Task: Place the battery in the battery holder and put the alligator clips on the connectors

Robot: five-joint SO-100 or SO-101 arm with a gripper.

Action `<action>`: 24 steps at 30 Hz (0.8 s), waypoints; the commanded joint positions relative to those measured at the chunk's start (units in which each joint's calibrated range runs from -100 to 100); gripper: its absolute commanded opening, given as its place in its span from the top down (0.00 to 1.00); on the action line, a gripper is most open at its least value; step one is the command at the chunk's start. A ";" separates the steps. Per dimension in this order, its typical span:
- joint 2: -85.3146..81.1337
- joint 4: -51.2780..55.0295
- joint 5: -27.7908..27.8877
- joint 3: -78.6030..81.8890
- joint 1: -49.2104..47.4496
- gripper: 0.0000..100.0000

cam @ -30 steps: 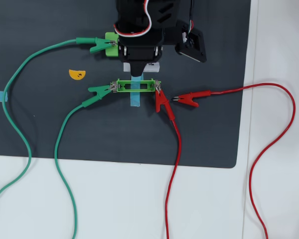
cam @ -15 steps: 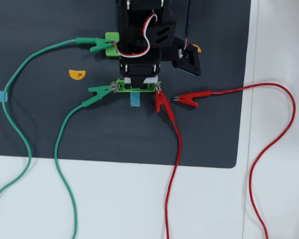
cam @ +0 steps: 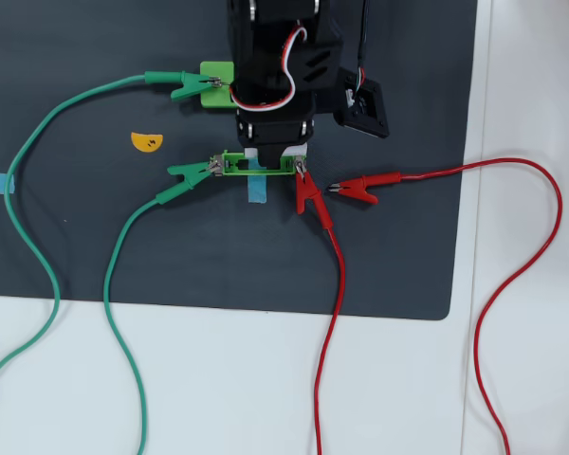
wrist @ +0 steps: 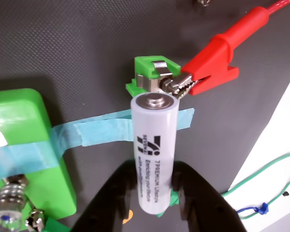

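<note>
— Clenched on the battery [wrist: 153, 150], that end effector [wrist: 154, 186]; both black fingers [wrist: 191, 193] press the white cylinder's lower half in the wrist view.

— Is it in the battery holder [cam: 257, 163] yet?

— Hard to say. From the wrist, the cell's metal cap points at the holder's far end, where a silvery connector [wrist: 154, 77] curls over the green plastic. Most of the frame is hidden behind the cell. From overhead, the frame looks open in the middle, with a white bit at its upper edge under the arm, and the battery itself is covered by the arm.

— What about the alligator clips?

— A red clip [wrist: 210, 67] bites that connector, right beside the battery's cap. Overhead, a green clip [cam: 188, 173] sits on the holder's left end and another green clip [cam: 183, 86] on the wider green plate [cam: 216, 83]. A second red clip [cam: 362, 186] lies loose on the dark mat [cam: 398, 256], near the holder's right end.

— Anything else holding the frame?

— Blue tape [wrist: 99, 128] runs under it. The plate is cut off at the wrist view's left edge, and the wires trail off across the white bench [cam: 531, 379].
</note>
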 commanded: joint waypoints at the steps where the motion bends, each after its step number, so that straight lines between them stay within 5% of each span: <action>1: 2.04 -0.62 0.28 -0.86 0.14 0.99; 24: 4.00 -3.11 -0.97 -2.62 4.68 0.99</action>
